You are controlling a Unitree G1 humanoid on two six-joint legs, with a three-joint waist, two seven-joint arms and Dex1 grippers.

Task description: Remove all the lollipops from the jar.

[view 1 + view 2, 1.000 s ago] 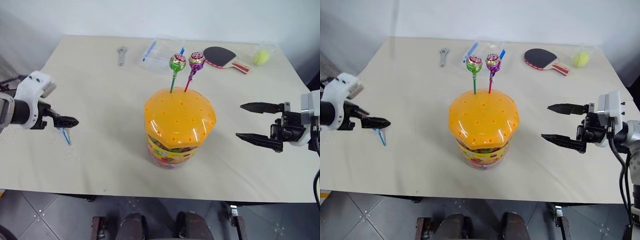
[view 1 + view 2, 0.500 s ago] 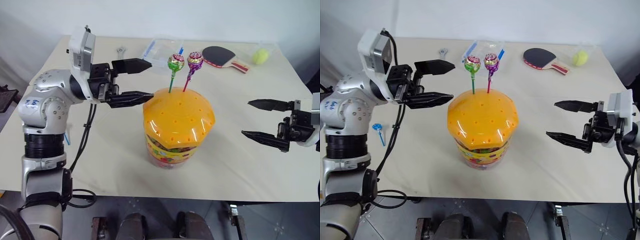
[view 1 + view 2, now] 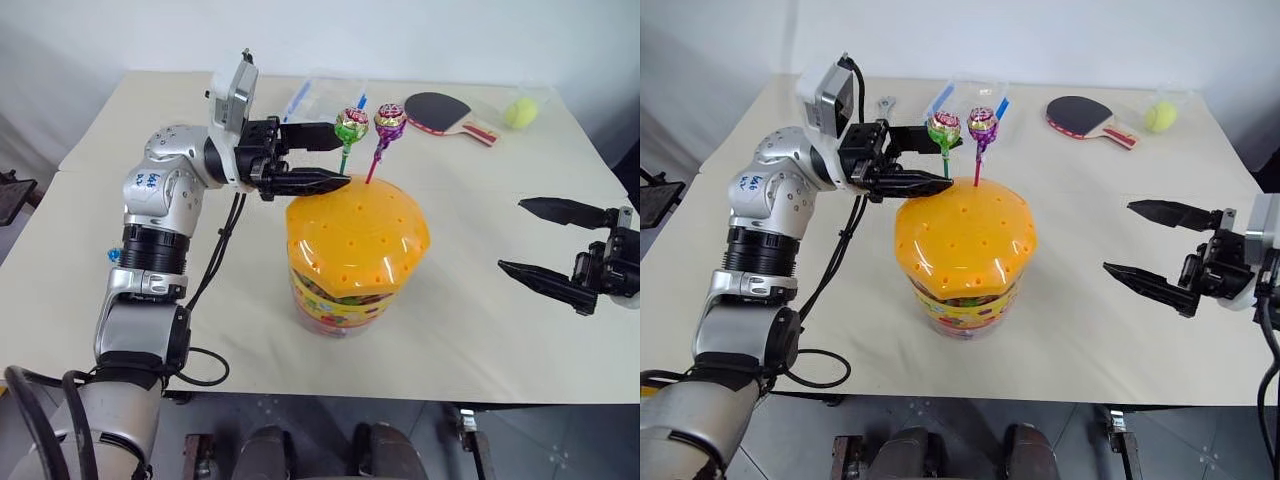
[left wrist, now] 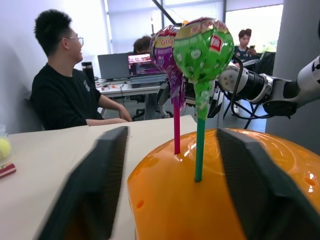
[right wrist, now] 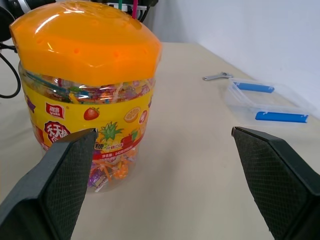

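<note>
The jar [image 3: 345,285] is a clear tub with a domed orange lid [image 3: 358,232], standing mid-table. A green lollipop [image 3: 353,125] and a purple lollipop [image 3: 390,120] stand upright in holes at the lid's far edge. My left gripper [image 3: 336,161] reaches in level from the left. It is open, with one finger on each side of the green lollipop's stick [image 4: 200,150] and not touching it. My right gripper [image 3: 512,235] hangs open and empty to the right of the jar, well apart from it.
At the table's far side lie a flat clear box with blue clips [image 3: 318,100], a wrench [image 3: 243,108], a table tennis paddle [image 3: 440,110] and a tennis ball [image 3: 521,113]. People sit at desks [image 4: 65,95] beyond the table.
My left arm swung from the table's left side to the jar lid. Its fingers have narrowed and now straddle the green stick. My right gripper drew back slightly to the right.
</note>
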